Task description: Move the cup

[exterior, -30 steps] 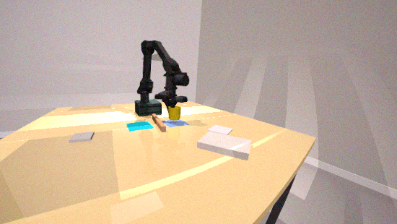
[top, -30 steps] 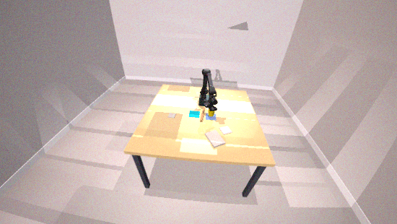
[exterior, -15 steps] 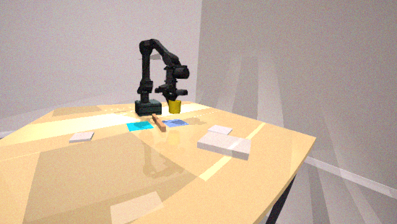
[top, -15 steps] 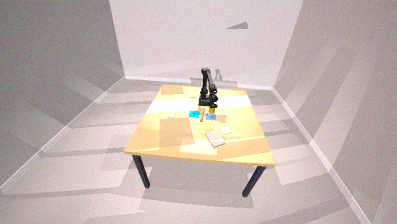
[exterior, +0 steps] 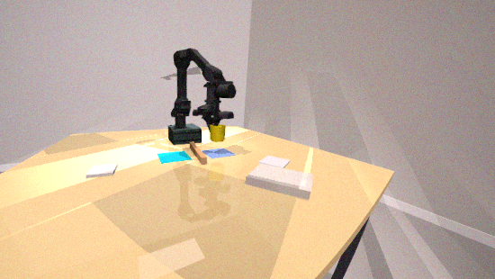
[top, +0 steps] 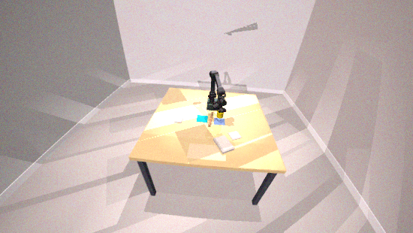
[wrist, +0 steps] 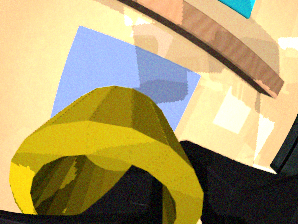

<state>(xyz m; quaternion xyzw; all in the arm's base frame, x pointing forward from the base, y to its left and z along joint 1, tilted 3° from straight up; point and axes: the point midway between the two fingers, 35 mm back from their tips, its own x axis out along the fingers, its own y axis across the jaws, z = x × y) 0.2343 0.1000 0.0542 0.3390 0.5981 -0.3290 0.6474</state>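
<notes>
The hand [exterior: 215, 121], clamped on the yellow cup [exterior: 217, 132], holds it above the blue pad [exterior: 219, 153]; clipping the wooden bar [exterior: 198, 152] could tip marbles out.

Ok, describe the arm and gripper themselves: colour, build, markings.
The arm is matt black throughout, slim jointed links rising from a dark, boxy base. The gripper is black too, with blocky angular fingers. No cables, labels or markings are visible.
</notes>
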